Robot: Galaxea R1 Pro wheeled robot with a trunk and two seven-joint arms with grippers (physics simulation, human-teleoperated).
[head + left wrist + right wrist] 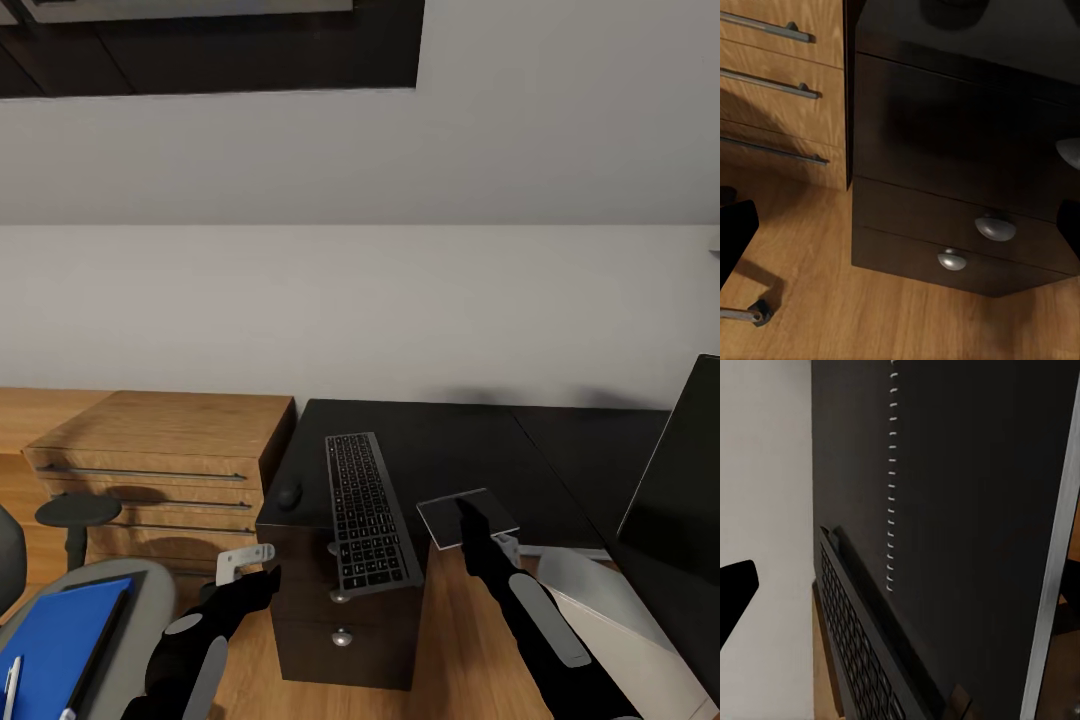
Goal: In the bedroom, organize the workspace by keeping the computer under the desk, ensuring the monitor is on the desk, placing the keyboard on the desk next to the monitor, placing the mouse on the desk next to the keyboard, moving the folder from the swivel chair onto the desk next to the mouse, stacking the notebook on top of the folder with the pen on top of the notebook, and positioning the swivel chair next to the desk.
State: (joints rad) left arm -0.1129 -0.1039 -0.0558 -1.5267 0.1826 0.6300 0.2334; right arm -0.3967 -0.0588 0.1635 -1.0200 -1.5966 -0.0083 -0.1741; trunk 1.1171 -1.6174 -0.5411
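Here, the thin small dark grey notebook (pixel 467 517) lies under the wide-open right fingers (pixel 470 520) at the front edge of the glossy black bench (pixel 450 450), beside the slim long dark keyboard with grey keys (pixel 366 512), whose near end overhangs the dark drawer unit with round silver knobs (pixel 342 636). The small dark rounded mouse (pixel 289 496) sits on the bench's left corner, and the wide flat black monitor (pixel 682 480) stands at the right. Lower left, the flat bright blue folder (pixel 60 640) lies on the grey padded swivel chair (pixel 140 600) with a slim white pen (pixel 12 685) on it, near the left fingers (pixel 245 562), whose spread I cannot tell.
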